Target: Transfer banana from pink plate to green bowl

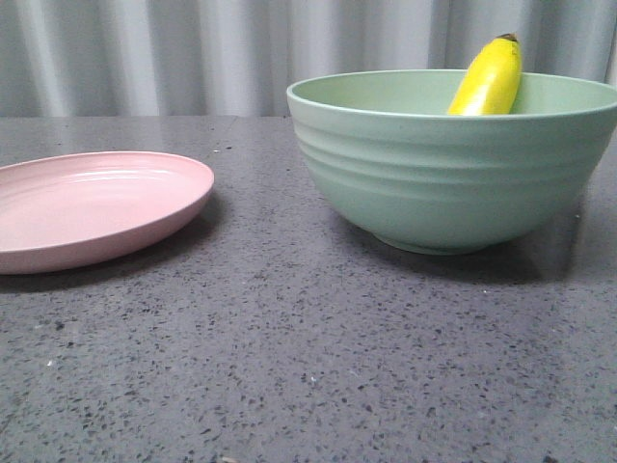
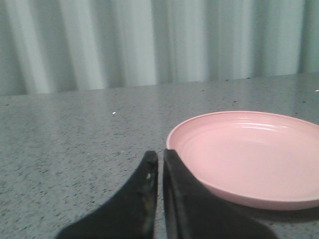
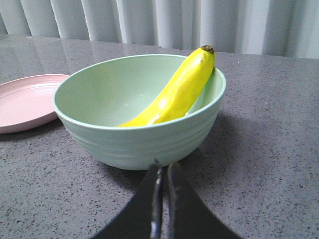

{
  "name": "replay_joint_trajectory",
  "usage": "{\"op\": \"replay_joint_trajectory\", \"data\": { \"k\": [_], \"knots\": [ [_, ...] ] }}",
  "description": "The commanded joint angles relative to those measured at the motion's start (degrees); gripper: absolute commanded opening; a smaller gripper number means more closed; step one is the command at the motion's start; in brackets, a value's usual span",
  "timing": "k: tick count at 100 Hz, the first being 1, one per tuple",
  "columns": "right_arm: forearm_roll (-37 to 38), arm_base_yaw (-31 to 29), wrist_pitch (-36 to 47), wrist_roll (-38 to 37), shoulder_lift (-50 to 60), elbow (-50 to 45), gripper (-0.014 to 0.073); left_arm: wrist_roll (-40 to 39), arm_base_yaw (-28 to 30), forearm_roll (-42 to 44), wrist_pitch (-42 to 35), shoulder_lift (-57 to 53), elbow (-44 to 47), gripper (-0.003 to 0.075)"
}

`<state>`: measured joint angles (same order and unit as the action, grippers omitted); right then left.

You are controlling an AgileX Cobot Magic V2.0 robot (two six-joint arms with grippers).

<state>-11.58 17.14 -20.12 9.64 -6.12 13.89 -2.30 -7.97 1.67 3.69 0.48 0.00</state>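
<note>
Both claws sit pressed together and hold nothing: my right gripper [image 3: 162, 172] hangs low over the table just short of the bowl, and my left gripper [image 2: 160, 158] rests low beside the plate's rim, their jaws nearly touching with only a thin slit between them. Across the scene runs the grey speckled table [image 1: 289, 367], backed by a pale pleated curtain [image 1: 145, 53] on the far side. On the right stands the green bowl [image 1: 453, 183], deep and ridged. On the left, well apart from it, lies the pink plate [image 1: 87, 207], bare. Inside the bowl lies the banana [image 3: 174, 94], its lower end down in the basin and its dark tip leaning on the far rim, poking above it in the front view. I judge the transfer done: the fruit is delivered and released, and neither arm touches anything. What remains, as I read it, is only to draw both arms back clear of the crockery, keeping the right one from nudging the bowl.
</note>
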Motion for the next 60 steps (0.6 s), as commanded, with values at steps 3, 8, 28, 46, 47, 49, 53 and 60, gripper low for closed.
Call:
{"op": "replay_joint_trajectory", "data": {
  "k": [3,8,28,46,47,49,53,60],
  "knots": [
    [0.19,-0.22,4.14,0.44,-0.58,1.62,-0.0065,-0.49,2.98,0.20,-0.26,-0.34,0.58,-0.0020],
    [0.19,-0.22,4.14,0.44,-0.58,1.62,-0.0065,-0.49,3.97,0.20,3.27,-1.35,0.58,-0.0020],
    [0.19,-0.22,4.24,0.44,-0.58,1.59,-0.0065,-0.38,5.61,0.31,11.15,-2.37,0.58,-0.0020],
    [0.19,-0.22,4.24,0.44,-0.58,1.59,-0.0065,-0.03,5.61,1.74,11.24,-2.37,0.58,-0.0020],
    [0.19,-0.22,4.24,0.44,-0.58,1.59,-0.0065,-0.03,5.61,1.74,11.24,-2.37,0.58,-0.0020],
    [0.19,-0.22,4.24,0.44,-0.58,1.59,-0.0065,-0.03,5.61,1.74,11.24,-2.37,0.58,-0.0020],
    [0.19,-0.22,4.24,0.44,-0.58,1.59,-0.0065,-0.03,5.61,1.74,11.24,-2.37,0.58,-0.0020],
    [0.19,-0.22,4.24,0.44,-0.58,1.59,-0.0065,-0.03,5.61,1.74,11.24,-2.37,0.58,-0.0020]
  ]
}}
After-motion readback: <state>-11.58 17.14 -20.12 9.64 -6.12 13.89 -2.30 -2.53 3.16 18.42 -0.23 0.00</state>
